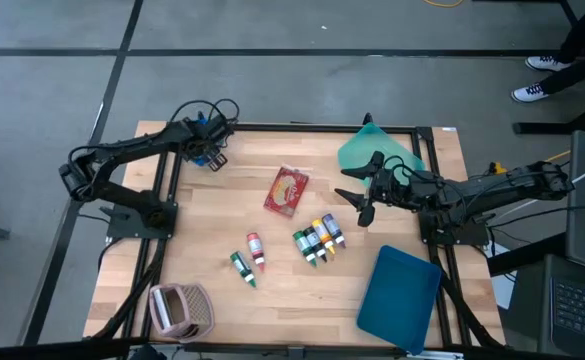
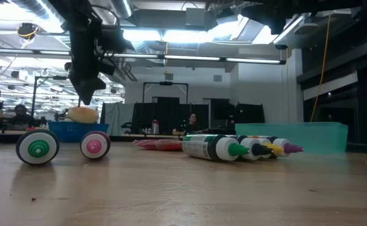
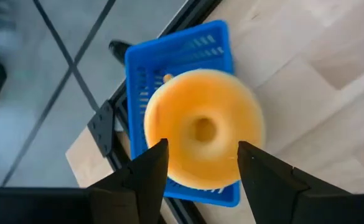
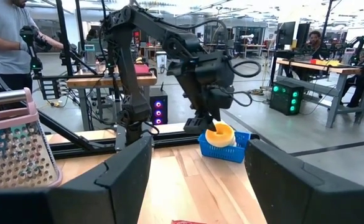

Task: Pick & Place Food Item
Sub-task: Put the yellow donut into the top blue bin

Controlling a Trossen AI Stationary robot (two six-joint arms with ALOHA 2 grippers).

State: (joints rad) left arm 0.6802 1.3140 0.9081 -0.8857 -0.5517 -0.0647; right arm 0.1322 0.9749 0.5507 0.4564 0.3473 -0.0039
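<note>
Over far left corner, my left gripper [image 3: 197, 163] hovers, jaws spread, above donut [image 3: 201, 127] in blue basket [image 3: 178, 56]; right gripper [image 1: 360, 192] waits mid-right, jaws wide

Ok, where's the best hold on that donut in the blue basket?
Take the donut across its ring from straight above, jaws outside opposite edges. It lies flat, hole up, on top of the blue basket, overhanging the walls, so a side approach meets plastic. The left gripper hangs open above it already.
</note>
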